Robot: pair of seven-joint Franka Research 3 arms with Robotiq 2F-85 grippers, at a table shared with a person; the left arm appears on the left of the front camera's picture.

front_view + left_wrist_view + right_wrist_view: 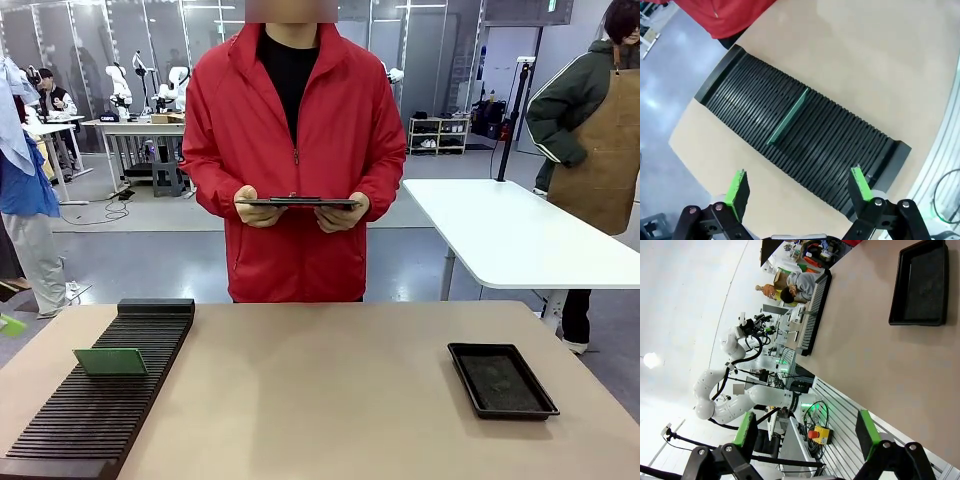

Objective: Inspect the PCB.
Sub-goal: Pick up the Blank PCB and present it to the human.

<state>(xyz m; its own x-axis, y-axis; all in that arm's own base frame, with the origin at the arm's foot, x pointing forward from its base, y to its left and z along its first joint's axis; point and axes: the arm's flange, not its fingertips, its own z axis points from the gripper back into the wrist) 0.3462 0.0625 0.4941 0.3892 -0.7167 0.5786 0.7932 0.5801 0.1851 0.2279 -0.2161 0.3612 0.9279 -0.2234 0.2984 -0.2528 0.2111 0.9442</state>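
Green circuit board (110,361) — one, standing on edge in a slot of the black ribbed rack (60,430), left side of the desk (320,400). Left claw (798,186) — apart, empty, above the rack. Right claw (806,429) likewise apart, empty.

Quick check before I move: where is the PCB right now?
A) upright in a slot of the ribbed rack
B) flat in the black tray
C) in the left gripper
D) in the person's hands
A: the PCB stands on edge in a slot of the rack, as the left wrist view also shows.
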